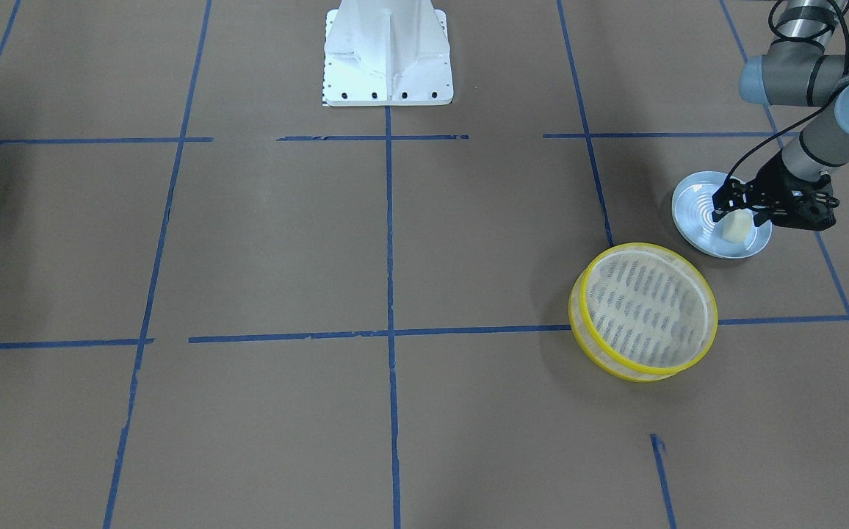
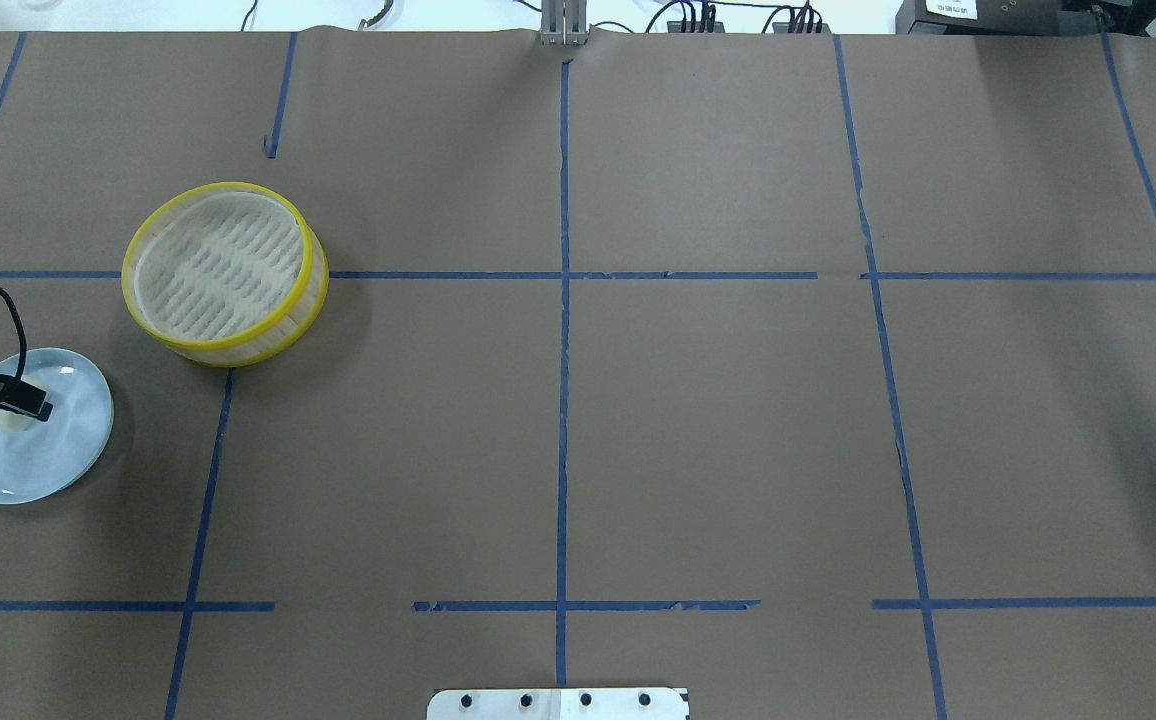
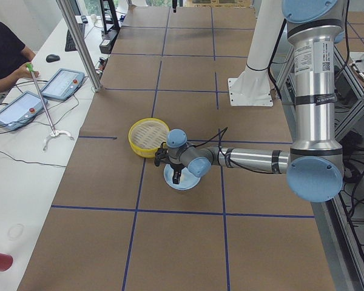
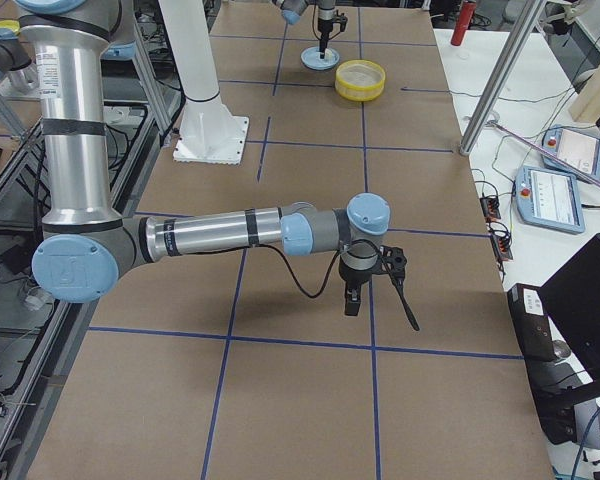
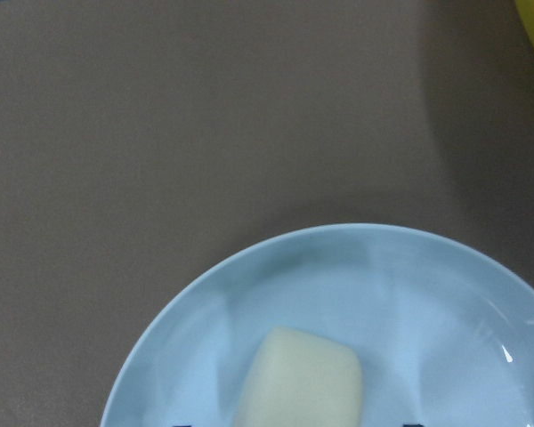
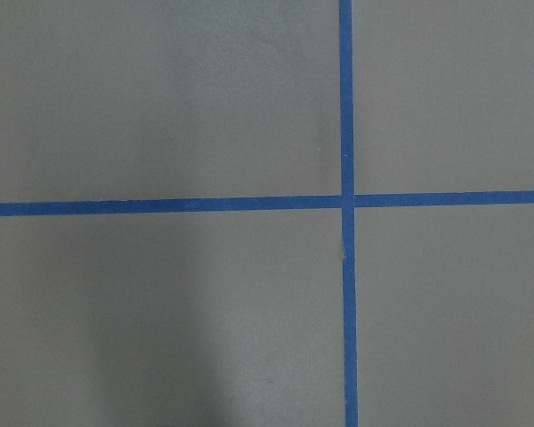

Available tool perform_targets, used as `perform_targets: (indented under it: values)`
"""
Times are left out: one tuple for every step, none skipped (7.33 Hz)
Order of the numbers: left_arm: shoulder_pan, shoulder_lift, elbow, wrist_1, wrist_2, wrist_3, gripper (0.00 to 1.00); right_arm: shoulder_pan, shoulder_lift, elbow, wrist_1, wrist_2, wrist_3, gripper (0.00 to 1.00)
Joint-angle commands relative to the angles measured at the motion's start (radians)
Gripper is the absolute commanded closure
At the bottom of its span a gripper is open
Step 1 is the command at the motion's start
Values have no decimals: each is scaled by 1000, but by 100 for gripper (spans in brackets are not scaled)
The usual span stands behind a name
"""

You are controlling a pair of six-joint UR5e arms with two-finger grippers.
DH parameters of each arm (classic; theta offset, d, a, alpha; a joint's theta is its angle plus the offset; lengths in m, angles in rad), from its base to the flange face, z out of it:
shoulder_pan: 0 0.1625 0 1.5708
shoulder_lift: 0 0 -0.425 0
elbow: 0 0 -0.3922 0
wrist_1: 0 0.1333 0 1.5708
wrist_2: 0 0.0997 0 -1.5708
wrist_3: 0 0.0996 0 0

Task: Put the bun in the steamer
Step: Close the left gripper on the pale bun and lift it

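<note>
The bun (image 1: 737, 229) is a small cream lump lying on the pale blue plate (image 1: 691, 209), at the robot's left end of the table. My left gripper (image 1: 739, 214) is low over the plate, open, with a finger on either side of the bun. In the left wrist view the bun (image 5: 298, 378) sits at the bottom edge on the plate (image 5: 427, 302). The yellow-rimmed steamer (image 1: 645, 308) stands empty just beside the plate, and shows in the overhead view (image 2: 223, 270). My right gripper (image 4: 365, 295) hangs over bare table far away; I cannot tell whether it is open or shut.
The white robot base (image 1: 388, 55) stands at the table's middle edge. Blue tape lines (image 1: 389, 294) divide the brown table cover. Operator tablets (image 3: 18, 106) and a metal post (image 3: 79, 45) line the far side.
</note>
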Motion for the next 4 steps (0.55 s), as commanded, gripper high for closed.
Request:
perform_targets:
  values:
    - [-1,0,-7,0,1,0,36,0,0,0,0,0,0,0]
    - [-1,0,-8,0,0,0,42,0,0,0,0,0,0,0]
    - [-1,0,-10,0,1,-2,48,0,0,0,0,0,0,0]
    - [-1,1,-10,0,1,-2,48,0,0,0,0,0,0,0]
